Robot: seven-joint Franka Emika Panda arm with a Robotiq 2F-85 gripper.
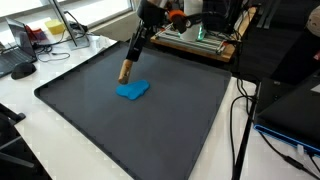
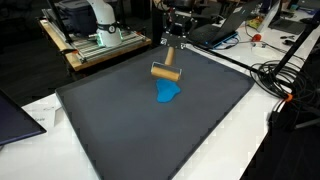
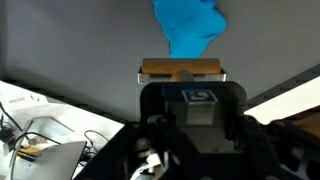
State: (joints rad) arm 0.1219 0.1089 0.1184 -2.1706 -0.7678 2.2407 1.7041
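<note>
Blue dough [image 1: 132,90], tan wooden tool [image 1: 126,71]

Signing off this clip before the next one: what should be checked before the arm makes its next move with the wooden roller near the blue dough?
1. Gripper shut on the wooden roller: ok.
2. Roller sits centred between the jaws, wrist view: ok.
3. Roller clear of the blue dough: cannot tell, they are very close.
4. Roller lifted off the dark mat: cannot tell.
5. Dough lies wholly on the mat: ok.
6. Cables lie off the mat: ok.
</note>
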